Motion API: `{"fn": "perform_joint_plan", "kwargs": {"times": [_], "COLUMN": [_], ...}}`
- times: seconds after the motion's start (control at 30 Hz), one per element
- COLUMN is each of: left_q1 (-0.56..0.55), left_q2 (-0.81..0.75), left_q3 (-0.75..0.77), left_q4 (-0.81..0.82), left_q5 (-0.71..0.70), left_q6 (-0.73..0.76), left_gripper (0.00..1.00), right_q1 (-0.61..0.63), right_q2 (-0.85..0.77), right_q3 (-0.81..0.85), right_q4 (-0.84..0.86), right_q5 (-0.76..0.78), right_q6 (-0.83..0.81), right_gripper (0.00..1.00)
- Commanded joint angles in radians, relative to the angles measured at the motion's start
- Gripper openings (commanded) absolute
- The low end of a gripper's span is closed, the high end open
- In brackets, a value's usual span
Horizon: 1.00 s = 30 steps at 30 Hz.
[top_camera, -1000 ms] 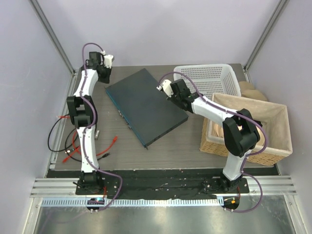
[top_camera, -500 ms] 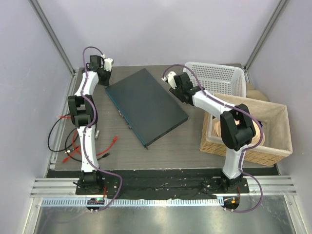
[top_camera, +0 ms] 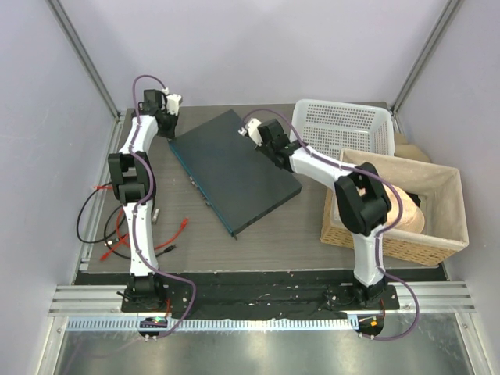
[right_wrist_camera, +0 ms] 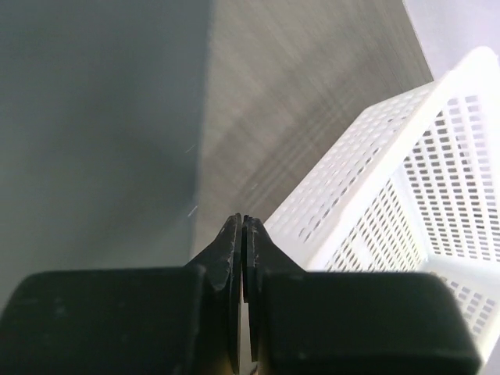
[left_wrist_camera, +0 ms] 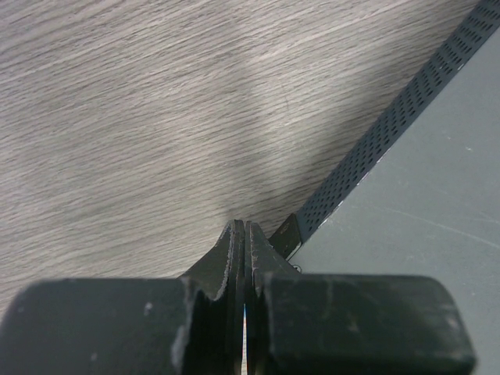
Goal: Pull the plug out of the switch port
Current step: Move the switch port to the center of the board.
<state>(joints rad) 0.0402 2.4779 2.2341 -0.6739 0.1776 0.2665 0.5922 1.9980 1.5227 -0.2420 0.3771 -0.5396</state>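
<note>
Left fingers (left_wrist_camera: 233,251) are clenched tight, pad against pad, nothing between them, and I see them low over the bare tabletop (left_wrist_camera: 117,117) just beside the perforated side wall of the switch (left_wrist_camera: 422,234) at its far left corner. On the overhead, the switch (top_camera: 234,168) lies flat in the middle of the tabletop (top_camera: 273,234), turned diagonally, with its narrow bluish socket edge facing the left arm's side. The sockets are too small for me to tell what sits in them. Right fingers (right_wrist_camera: 231,244) are clenched too and hold nothing. They hang over the switch's far right edge, dark lid to my left in that wrist view, a strip of wood grain ahead, and the white perforated basket (right_wrist_camera: 391,195) close on the right. Overhead, that basket (top_camera: 344,125) stands at the far right of the tabletop with a wicker basket (top_camera: 449,234) nearer to me. Red and black cables (top_camera: 98,223) lie loose by the left arm, apart from the switch.
</note>
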Motion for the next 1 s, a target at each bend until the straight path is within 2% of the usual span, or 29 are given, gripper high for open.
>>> {"fn": "perform_joint_plan", "kwargs": {"times": [0.0, 0.2, 0.33, 0.53, 0.57, 0.67, 0.97], "left_q1": [-0.01, -0.01, -0.01, -0.01, -0.01, -0.007, -0.006], "left_q2": [-0.025, -0.017, -0.017, -0.036, -0.045, -0.068, -0.24], "left_q3": [-0.034, -0.034, -0.037, -0.077, -0.083, -0.129, -0.427], "left_q4": [-0.141, -0.154, -0.173, -0.181, -0.184, -0.202, -0.205], "left_q5": [0.034, 0.036, 0.034, 0.034, 0.036, 0.039, 0.072], "left_q6": [0.011, 0.017, 0.027, 0.048, 0.053, 0.073, 0.126], "left_gripper": [0.0, 0.0, 0.0, 0.0, 0.0, 0.0, 0.0], "right_q1": [-0.064, -0.077, -0.074, -0.074, -0.072, -0.048, 0.07], "right_q2": [0.096, 0.261, 0.291, 0.256, 0.251, 0.231, 0.2], "right_q3": [0.131, 0.257, 0.286, 0.257, 0.255, 0.226, 0.157], "right_q4": [0.058, 0.046, -0.063, -0.291, -0.33, -0.413, -0.433], "right_q5": [0.063, 0.033, -0.092, -0.364, -0.498, -0.579, -0.652], "right_q6": [-0.003, -0.065, -0.088, -0.071, -0.072, -0.076, -0.049], "right_gripper": [0.03, 0.02, 0.01, 0.01, 0.01, 0.02, 0.02]}}
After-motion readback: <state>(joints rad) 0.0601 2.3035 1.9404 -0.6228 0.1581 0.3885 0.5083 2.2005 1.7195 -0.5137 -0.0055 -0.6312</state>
